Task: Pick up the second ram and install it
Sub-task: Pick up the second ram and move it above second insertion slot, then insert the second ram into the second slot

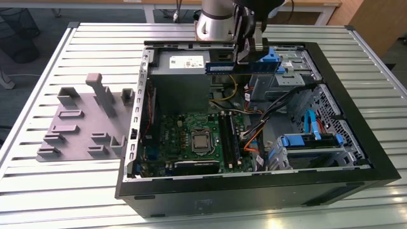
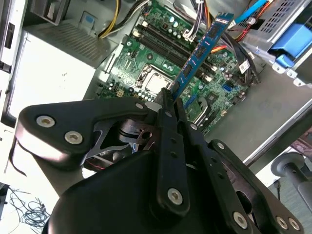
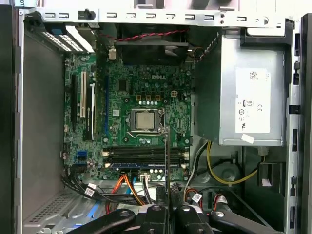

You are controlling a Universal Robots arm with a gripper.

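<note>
Two fingers (image 2: 165, 117) of the gripper (image 2: 169, 100) are pressed flat against the second ram (image 2: 200, 53), pinching it between them; the second wrist view shows the blue-green stick running out from the fingertips with its black chips in a row. In the first wrist view the same stick appears edge-on as a thin dark line (image 3: 167, 161) rising from the gripper (image 3: 168, 214). In the exterior view the gripper (image 1: 243, 57) hangs above the open computer case (image 1: 356, 157), near its far wall, with the stick (image 1: 220, 68) held level and clear of everything below.

Beneath it lies the green motherboard (image 3: 146, 87), with the processor socket (image 3: 145, 119) at its middle and the long black memory slots (image 3: 141, 156) just beside that. One slot looks as if it may be filled already, though I cannot be sure. The stick is up in the air, well apart from the slots.

By my reading the pick-up is done and the work stands at the carry toward the board. Seating the stick would call for its long edge to be squared with a free slot and pressed in evenly.

As for writing, a small white label sits on the stick, a larger white one (image 3: 252, 102) on the grey power supply (image 3: 248, 63), and there is white lettering on the board. The grey fixture (image 1: 76, 129) rests on the slatted tabletop (image 1: 64, 191) at the exterior view's left.
</note>
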